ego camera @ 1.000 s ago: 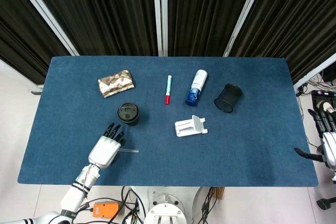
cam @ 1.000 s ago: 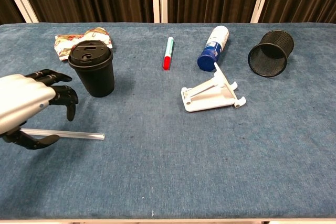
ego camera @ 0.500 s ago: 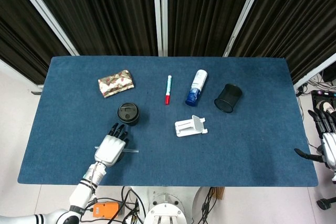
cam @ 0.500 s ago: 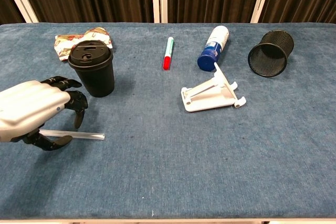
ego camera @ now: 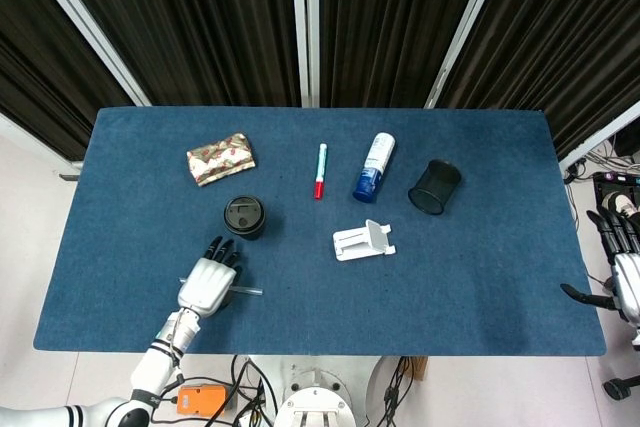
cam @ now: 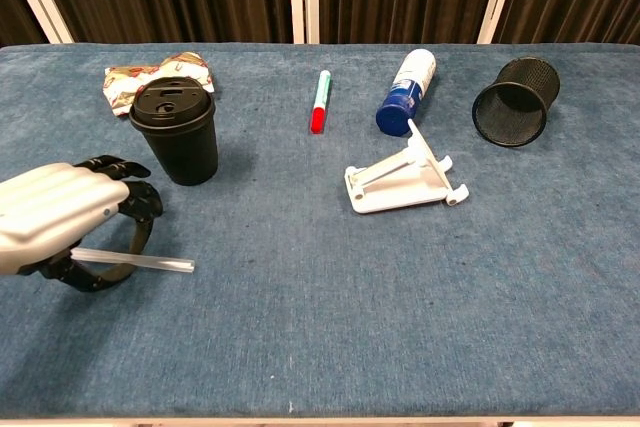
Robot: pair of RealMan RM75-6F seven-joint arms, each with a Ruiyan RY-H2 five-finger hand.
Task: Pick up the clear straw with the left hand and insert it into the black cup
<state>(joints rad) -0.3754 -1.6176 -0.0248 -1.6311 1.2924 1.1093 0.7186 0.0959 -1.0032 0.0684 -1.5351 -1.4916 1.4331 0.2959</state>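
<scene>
The black cup (cam: 178, 132) stands upright with its lid on at the left of the blue table (cam: 400, 327); the head view shows the cup (ego camera: 245, 217) from above. Just in front of it lies the clear straw (cam: 160, 263), its right end sticking out past my left hand (cam: 60, 217). That hand's fingers and thumb curl into a ring around the straw's left part and pinch it. From above, the left hand (ego camera: 208, 280) covers most of the straw (ego camera: 252, 291). My right hand (ego camera: 625, 267) hangs off the table's right edge, fingers spread, holding nothing.
A patterned snack packet (cam: 150, 75) lies behind the cup. A red-tipped marker (cam: 320, 102), a blue-and-white bottle (cam: 407, 92) on its side and a tipped black mesh pen holder (cam: 514, 100) line the back. A white phone stand (cam: 403, 179) sits mid-table.
My left hand has slid right over the straw, and its fingers have curled down to meet the thumb around it. The straw's right end has shifted slightly. The right hand has not moved.
</scene>
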